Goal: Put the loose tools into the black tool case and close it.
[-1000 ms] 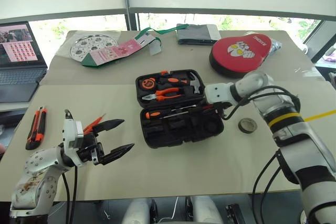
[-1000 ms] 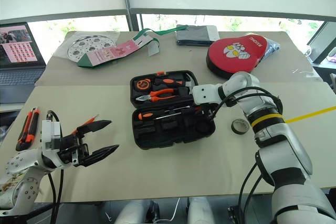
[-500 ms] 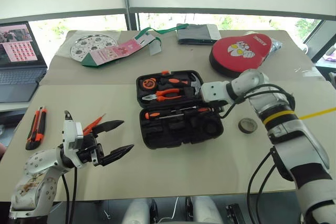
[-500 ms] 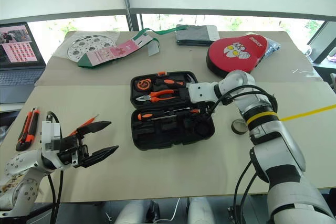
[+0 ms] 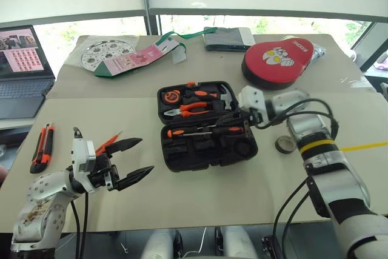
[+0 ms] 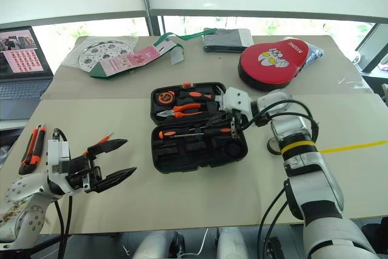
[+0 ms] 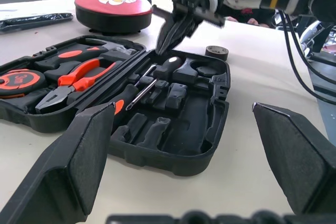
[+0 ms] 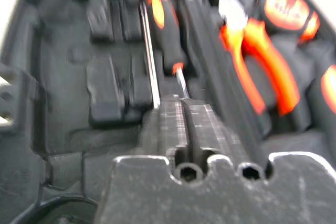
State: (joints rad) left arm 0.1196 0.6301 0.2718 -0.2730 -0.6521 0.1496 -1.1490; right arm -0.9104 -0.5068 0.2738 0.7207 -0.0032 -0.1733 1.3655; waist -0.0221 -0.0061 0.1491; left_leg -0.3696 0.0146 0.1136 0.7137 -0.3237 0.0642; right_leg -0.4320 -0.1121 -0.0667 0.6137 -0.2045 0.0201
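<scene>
The black tool case (image 5: 209, 150) lies open in the middle of the table. Two screwdrivers (image 5: 206, 131) with black-orange handles lie end to end in its near half, beside the hinge. My right gripper (image 5: 237, 115) hovers shut just above the case's right end with nothing in it, its fingers (image 7: 170, 30) pointing down at the screwdriver handle (image 7: 169, 66). The small dark tape roll (image 5: 285, 144) lies right of the case. My left gripper (image 5: 145, 156) stands open and empty near the front left. Behind it lies the slim orange tester screwdriver (image 5: 110, 142), and further left the orange-black utility knife (image 5: 42, 148).
Pliers (image 5: 193, 108), a hammer and a round tape measure (image 5: 171, 96) sit in the case's far half. A red pad (image 5: 279, 62), a dark pouch (image 5: 227, 39), pink-green papers (image 5: 136, 59) and a metal plate (image 5: 108, 48) lie at the back. A laptop (image 5: 21, 71) stands far left.
My right gripper has let go of a screwdriver, which now lies in the case's near half. It has lifted off toward the right and shut. The left arm has kept still.
</scene>
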